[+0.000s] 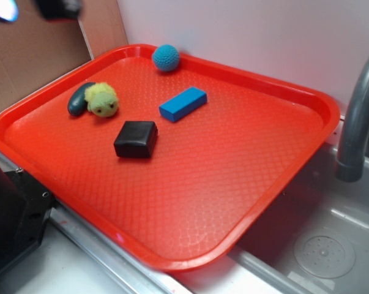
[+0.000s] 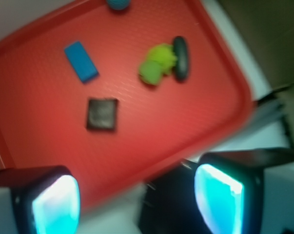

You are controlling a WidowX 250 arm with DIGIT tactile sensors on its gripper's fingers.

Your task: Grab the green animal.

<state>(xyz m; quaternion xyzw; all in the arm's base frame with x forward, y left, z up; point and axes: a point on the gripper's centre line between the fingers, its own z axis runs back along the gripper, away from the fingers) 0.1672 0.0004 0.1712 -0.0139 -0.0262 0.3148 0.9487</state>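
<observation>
While the gripper (image 2: 137, 200) hangs wide open and empty, no grab yet.
Next: drop onto the green animal (image 1: 102, 100), touching the dark oval (image 1: 79, 100), on the red tray (image 1: 245, 202).

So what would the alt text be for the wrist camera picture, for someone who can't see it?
A blurry look down on a red tray holding a fuzzy green animal beside a dark teal oval, a blue block and a black block. The open gripper shows at the bottom, holding nothing.
</observation>
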